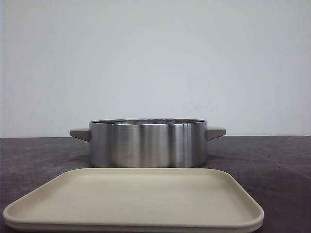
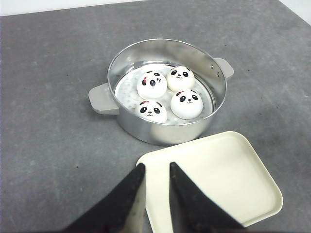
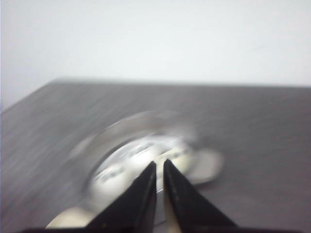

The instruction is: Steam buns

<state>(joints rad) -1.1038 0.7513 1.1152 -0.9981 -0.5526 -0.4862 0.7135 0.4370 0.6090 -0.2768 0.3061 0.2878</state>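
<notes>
Four buns (image 2: 168, 95) sit inside the steel steamer pot (image 2: 146, 130) — all panda faces up, clustered on the perforated plate at the bottom, packed close in a two-by-two group. From the front camera the buns are hidden behind the pot's wall (image 1: 148, 144); only the brushed steel side and its two grey handles show.

Just beside the pot, on its near side, lies the cream tray (image 2: 228, 179) — flat, rounded corners, nothing on it. In the front view the tray (image 1: 136, 201) sits directly in front of the pot, its far edge almost at the pot's base.

The left gripper (image 2: 156, 167) hangs above the tray's edge nearest the pot, fingers a narrow gap apart and holding nothing. The right gripper (image 3: 160, 164) points down toward the pot, fingers nearly pressed together with only a slim slit between them, nothing pinched — that view is badly smeared, the pot and buns only streaks of silver and white.

All of it rests on the dark grey table (image 2: 48, 145), pale wall behind.
</notes>
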